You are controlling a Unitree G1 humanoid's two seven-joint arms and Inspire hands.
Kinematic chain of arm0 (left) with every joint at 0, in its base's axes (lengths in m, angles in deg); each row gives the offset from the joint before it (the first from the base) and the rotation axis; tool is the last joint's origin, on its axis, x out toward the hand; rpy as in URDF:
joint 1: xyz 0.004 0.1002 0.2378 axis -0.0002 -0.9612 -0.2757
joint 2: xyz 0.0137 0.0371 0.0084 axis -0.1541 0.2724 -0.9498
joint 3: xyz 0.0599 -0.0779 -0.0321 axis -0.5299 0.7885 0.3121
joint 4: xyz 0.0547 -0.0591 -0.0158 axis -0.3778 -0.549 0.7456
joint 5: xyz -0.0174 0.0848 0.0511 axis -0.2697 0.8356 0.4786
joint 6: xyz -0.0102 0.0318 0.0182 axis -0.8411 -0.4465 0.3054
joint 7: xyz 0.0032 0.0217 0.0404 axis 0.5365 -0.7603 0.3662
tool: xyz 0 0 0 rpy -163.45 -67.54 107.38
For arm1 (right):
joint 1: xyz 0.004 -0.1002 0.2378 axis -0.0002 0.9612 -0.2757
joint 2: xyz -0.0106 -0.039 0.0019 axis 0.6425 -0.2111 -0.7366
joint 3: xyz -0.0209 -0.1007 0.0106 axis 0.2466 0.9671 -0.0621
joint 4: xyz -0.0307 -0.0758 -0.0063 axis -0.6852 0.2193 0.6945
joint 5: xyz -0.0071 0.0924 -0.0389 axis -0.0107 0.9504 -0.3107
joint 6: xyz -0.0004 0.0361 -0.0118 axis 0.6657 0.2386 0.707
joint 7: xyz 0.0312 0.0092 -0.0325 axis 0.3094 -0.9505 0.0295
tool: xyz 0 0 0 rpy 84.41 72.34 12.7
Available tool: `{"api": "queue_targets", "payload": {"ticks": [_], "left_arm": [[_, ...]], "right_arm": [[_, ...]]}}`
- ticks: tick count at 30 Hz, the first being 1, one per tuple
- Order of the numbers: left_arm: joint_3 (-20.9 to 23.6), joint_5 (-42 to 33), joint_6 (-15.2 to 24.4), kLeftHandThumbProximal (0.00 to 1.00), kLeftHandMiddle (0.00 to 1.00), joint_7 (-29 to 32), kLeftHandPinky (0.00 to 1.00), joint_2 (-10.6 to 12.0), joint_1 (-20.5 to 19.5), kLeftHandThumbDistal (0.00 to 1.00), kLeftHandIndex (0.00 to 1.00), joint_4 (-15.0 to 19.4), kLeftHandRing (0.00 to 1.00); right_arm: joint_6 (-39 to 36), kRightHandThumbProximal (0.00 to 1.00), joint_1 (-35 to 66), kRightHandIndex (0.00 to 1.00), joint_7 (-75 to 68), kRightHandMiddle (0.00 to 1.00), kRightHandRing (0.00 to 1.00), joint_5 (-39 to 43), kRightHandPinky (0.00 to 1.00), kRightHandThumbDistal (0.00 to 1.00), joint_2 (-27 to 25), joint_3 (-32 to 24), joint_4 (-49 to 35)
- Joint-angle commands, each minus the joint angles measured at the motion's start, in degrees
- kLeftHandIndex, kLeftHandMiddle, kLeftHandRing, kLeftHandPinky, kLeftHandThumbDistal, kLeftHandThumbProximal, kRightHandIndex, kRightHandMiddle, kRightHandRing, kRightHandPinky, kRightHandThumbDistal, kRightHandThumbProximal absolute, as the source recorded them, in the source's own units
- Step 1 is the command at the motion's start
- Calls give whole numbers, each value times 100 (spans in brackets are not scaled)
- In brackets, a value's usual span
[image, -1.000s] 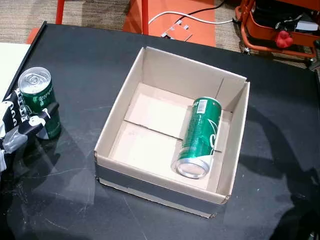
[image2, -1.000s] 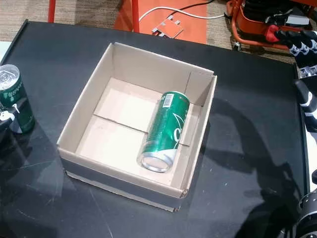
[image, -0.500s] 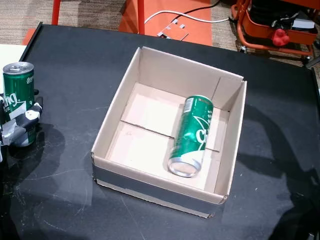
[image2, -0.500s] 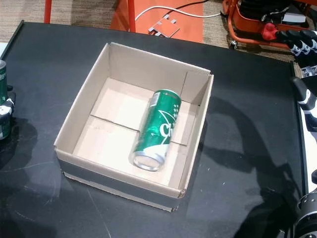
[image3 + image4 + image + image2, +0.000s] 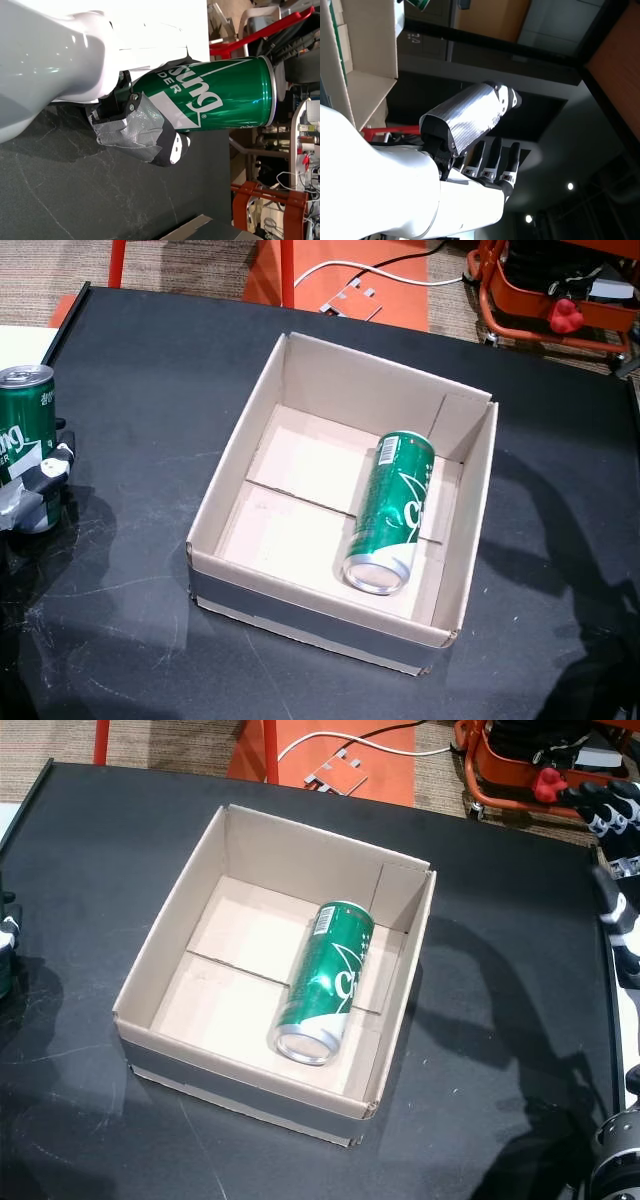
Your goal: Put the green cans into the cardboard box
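A green can [image 5: 22, 425] stands upright at the far left, with my left hand [image 5: 35, 490] shut on its lower part. The left wrist view shows the same green can [image 5: 210, 95] with the left hand's thumb [image 5: 145, 132] wrapped across it. The open cardboard box [image 5: 235, 450] sits mid-table in both head views, its near wall [image 5: 240, 1090] taped dark. Inside it, toward its right wall, a second green can [image 5: 392, 512] lies on its side, also seen as the lying can [image 5: 325, 982]. My right hand [image 5: 618, 870] hangs open off the table's right edge; the right hand [image 5: 480, 145] holds nothing.
The black table [image 5: 130, 370] carries only the box and the held can. Beyond its far edge are an orange floor plate with a white cable [image 5: 360, 280] and a red-orange machine frame [image 5: 560, 300]. A white surface [image 5: 20, 345] borders the table's left.
The held can has shifted toward the left edge of the views. The can in the box has rolled slightly. The right hand stays put.
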Motion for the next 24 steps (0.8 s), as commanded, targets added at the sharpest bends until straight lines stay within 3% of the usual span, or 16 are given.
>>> {"api": "queue_targets", "payload": {"ticks": [1,4,8,13,14,20,24], "left_arm": [[54,-68,385,0,35,138,41,-21,8,39,43,82,36],[240,-362,833,0,36,552,41,80,156,41,44,217,37],[359,-655,1345,0,38,1105,42,164,376,35,45,435,39],[322,-725,1939,0,37,1631,42,167,603,28,43,570,38],[304,-714,2004,0,37,1712,42,161,643,26,43,579,38],[-8,-576,2275,0,37,2078,43,149,1121,21,43,786,38],[-209,-735,1992,0,34,2569,41,314,1667,13,39,945,37]], "right_arm": [[80,47,-91,77,71,68,67,3,68,76,15,3,33],[16,49,-114,76,11,67,67,-30,68,77,108,14,34],[-111,50,-134,76,-110,67,67,-114,68,83,290,67,0],[-255,47,-127,75,-290,66,65,-177,66,77,469,142,-103],[-271,49,-134,75,-288,66,65,-161,66,81,483,145,-107],[-318,45,-169,75,-315,65,65,-133,65,63,530,142,-88],[-514,46,-176,74,-398,65,65,-192,65,53,574,185,-77]]}}
